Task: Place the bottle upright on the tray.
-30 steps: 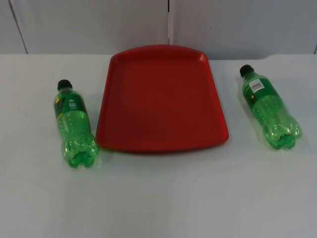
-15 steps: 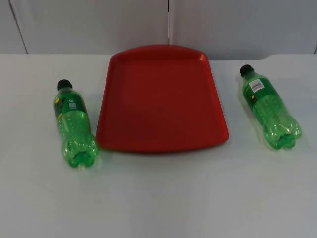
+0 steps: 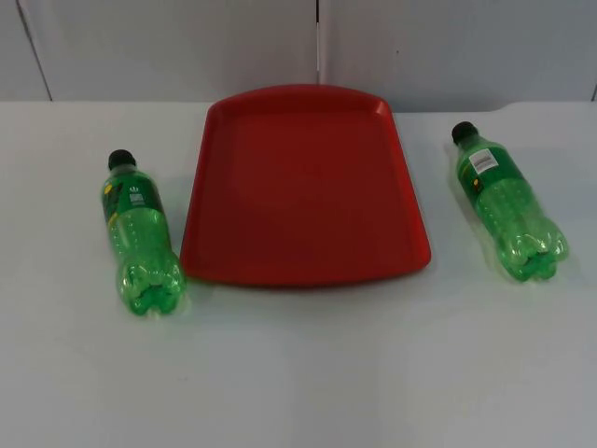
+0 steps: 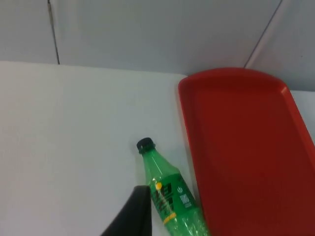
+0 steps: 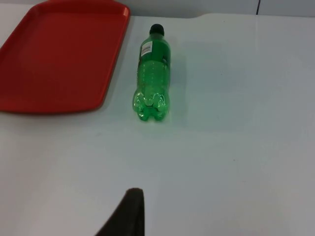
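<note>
A red tray [image 3: 308, 187] lies flat at the middle back of the white table, with nothing on it. Two green plastic bottles with black caps lie on their sides, caps toward the wall. One bottle [image 3: 138, 233] rests just left of the tray, the other bottle [image 3: 508, 201] some way to its right. The left gripper [image 4: 133, 216] hovers high above the table, well in front of the left bottle [image 4: 170, 199] and the tray [image 4: 246, 147]. The right gripper [image 5: 125, 216] hangs well in front of the right bottle [image 5: 152, 73], and the tray [image 5: 54, 59] lies off to one side.
The grey partition wall [image 3: 187, 47] closes off the table right behind the tray. A wide stretch of bare white table [image 3: 298, 373] runs along the front, and narrower strips lie outside each bottle.
</note>
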You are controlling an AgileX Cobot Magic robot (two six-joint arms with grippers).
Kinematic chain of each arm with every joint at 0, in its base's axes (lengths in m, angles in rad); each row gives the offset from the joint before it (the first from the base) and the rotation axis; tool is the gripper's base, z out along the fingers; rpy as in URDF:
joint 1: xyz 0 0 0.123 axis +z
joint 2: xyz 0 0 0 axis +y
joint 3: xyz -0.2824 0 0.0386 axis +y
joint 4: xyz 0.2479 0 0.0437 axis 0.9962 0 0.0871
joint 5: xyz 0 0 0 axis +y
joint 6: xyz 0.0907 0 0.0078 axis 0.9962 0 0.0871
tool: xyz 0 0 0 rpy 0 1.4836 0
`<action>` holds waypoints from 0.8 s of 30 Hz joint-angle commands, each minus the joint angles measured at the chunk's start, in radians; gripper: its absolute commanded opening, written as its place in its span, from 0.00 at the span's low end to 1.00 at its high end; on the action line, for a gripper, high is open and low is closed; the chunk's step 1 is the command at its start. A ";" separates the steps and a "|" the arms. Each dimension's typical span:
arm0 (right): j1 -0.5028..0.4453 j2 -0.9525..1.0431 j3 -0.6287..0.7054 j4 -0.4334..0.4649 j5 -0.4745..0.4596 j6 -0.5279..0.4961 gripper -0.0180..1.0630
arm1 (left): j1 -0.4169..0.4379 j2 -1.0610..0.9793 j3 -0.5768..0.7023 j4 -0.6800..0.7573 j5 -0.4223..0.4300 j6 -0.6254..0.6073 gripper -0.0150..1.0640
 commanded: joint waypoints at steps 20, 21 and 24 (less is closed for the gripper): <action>-0.004 -0.003 0.002 0.005 -0.003 -0.016 0.99 | -0.095 0.387 -0.218 0.028 0.073 -0.173 0.99; -0.004 -0.003 0.002 0.005 -0.003 -0.016 0.99 | -0.105 0.403 -0.226 0.052 0.071 -0.208 0.99; -0.004 -0.003 0.002 0.005 -0.003 -0.016 0.99 | -0.118 0.441 -0.243 0.092 0.073 -0.272 0.99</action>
